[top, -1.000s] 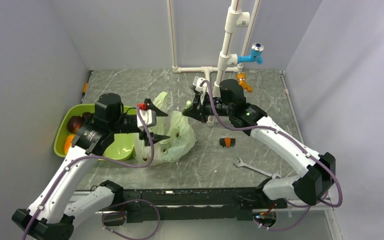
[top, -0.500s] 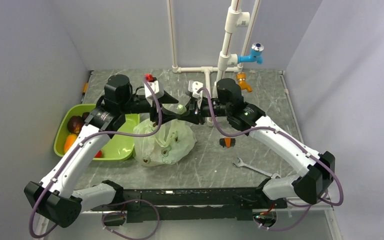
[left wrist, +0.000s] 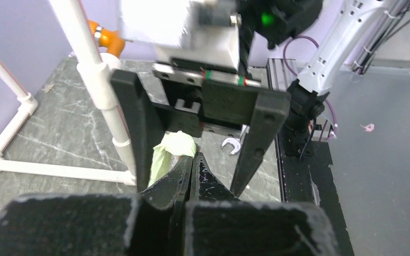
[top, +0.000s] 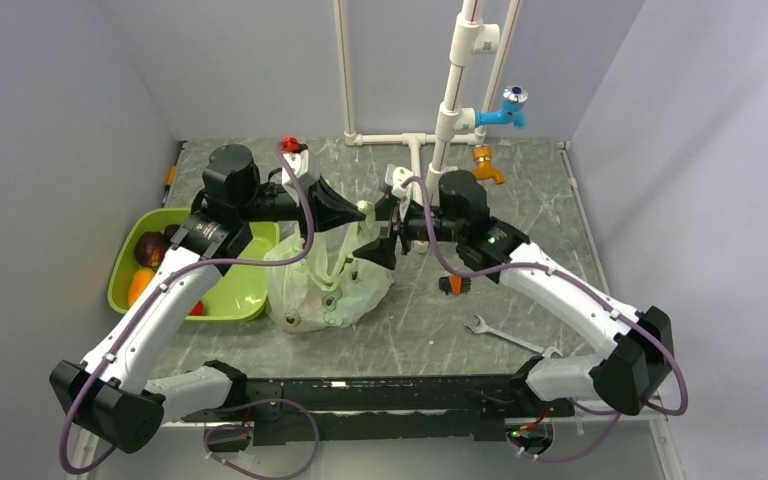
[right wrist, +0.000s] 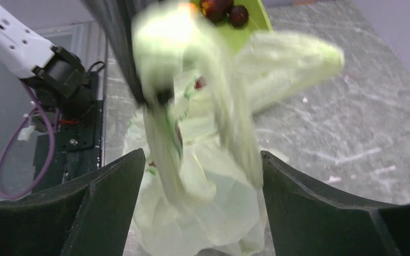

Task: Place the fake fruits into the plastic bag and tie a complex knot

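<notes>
- The thin, translucent pale green plastic bag (top: 328,285) sat just right of the lime-green rigid tray (top: 230,300), which held glossy plastic fruits (top: 148,250).
- The left gripper (left wrist: 191,166) pinched a raised bag handle.
- The right gripper (right wrist: 202,160) gaped open facing the hanging film; it should close on the other handle alone.

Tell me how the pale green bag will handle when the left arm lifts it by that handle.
Probably floppy: the plastic bag slumps in wrinkled folds, and its handle is bunched thin in the shut left gripper. Likely light and apt to swing, since the dark spots on its lower part are just a printed pattern, not fruits.
</notes>
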`<act>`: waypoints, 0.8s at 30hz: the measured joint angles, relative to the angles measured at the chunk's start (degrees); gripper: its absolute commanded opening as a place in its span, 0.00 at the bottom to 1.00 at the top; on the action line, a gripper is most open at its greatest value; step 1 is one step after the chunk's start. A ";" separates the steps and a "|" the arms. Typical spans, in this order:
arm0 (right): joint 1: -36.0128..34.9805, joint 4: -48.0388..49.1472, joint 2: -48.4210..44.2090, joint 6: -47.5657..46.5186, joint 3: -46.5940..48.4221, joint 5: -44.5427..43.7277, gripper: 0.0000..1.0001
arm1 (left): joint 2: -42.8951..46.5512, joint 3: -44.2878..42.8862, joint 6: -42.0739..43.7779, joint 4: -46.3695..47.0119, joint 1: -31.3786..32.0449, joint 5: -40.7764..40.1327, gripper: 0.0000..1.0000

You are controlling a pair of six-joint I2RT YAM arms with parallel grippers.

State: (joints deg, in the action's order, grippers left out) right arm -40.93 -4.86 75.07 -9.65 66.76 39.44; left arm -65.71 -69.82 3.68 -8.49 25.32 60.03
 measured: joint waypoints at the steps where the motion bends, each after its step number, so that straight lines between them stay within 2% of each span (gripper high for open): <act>1: 0.00 2.29 -0.98 1.86 -2.64 -0.83 0.82 | 0.00 0.00 -0.74 0.63 -0.20 -0.20 0.00; 5: -1.64 11.43 -3.08 8.17 -12.50 -5.92 0.80 | 0.39 0.20 -4.57 3.08 -1.18 -2.01 0.00; 11: -3.56 22.32 3.08 14.47 -14.10 -10.54 0.76 | 1.62 1.27 -7.58 4.94 -2.38 -3.04 0.00; 15: -3.54 27.93 7.23 16.74 -14.10 -10.99 0.55 | 2.54 3.19 -10.27 6.99 -4.72 -2.93 0.00; 19: -3.58 31.67 9.64 17.81 -14.10 -10.78 0.41 | 2.56 3.65 -12.46 8.35 -6.56 -2.84 0.00; 21: -3.58 33.31 10.54 17.81 -14.10 -10.38 0.26 | 2.56 3.65 -13.29 8.92 -7.04 -2.64 0.00; 24: -3.72 33.64 10.95 17.14 -14.21 -10.12 0.12 | 2.58 3.48 -13.22 8.20 -7.91 -2.91 0.00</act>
State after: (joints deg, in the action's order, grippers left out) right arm -44.64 28.77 86.02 7.49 52.56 29.32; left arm -63.13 -66.35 -9.54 -0.30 17.41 57.12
